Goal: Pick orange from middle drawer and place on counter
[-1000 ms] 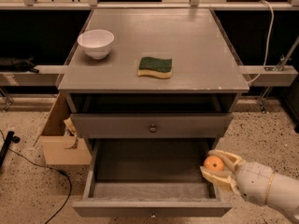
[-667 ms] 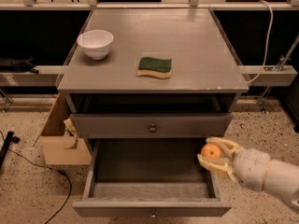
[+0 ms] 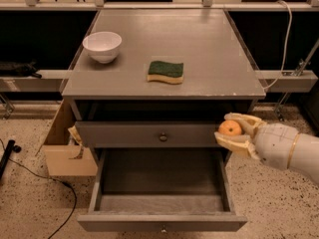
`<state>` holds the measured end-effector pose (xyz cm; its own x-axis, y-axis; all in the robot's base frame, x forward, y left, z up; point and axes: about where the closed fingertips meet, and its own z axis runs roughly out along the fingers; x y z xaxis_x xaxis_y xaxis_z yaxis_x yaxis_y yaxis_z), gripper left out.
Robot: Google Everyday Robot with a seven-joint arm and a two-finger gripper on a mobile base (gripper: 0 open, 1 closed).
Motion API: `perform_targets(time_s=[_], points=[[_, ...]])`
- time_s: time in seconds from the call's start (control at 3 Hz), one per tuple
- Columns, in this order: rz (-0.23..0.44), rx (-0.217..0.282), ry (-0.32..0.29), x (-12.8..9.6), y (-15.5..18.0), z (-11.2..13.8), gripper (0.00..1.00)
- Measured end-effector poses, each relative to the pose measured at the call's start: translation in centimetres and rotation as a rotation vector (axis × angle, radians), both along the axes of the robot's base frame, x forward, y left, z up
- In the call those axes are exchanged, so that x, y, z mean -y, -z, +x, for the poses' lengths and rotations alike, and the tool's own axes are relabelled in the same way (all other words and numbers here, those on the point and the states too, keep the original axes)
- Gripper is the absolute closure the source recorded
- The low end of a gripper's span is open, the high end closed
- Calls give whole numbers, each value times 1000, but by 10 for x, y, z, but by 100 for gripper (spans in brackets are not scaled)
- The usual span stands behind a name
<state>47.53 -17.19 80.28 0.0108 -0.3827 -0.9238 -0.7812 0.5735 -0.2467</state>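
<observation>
Right now the gripper [image 3: 226, 130] is clasping the orange [image 3: 230, 128] between its two pale fingers, one curling over the top of the fruit and one under it. It is hanging just off the front right corner of the cabinet, level with the right end of the closed drawer front [image 3: 144, 133]. The orange is sitting clear of the middle drawer [image 3: 159, 183], which is standing pulled out and, as far as the dim interior allows, seems to be holding nothing else.

What the coming move is turning on is height. The counter [image 3: 209, 44] is lying above the gripper and to its left in the camera view, with its front lip overhanging just above the fruit. Judging from this, the arm is needing to lift past that lip before carrying the orange inward. The bare stretch of top to the right of the sponge [image 3: 165, 71] is looking like the nearest landing spot, well apart from the white bowl [image 3: 102, 46] at the far left.

Compared with a second ago, the orange is sitting much higher: then it was low by the right inner wall of the open drawer, and it has been climbing steadily. Bowl, sponge and both drawers are staying as they were.
</observation>
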Motion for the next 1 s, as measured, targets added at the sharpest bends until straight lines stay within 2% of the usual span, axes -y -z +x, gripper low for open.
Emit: perform_targets(time_s=[0.33, 0.67, 1.0], points=[[-5, 70, 7, 7, -54, 23, 100], [-3, 93, 17, 12, -67, 29, 100], [1, 85, -3, 9, -64, 28, 100]])
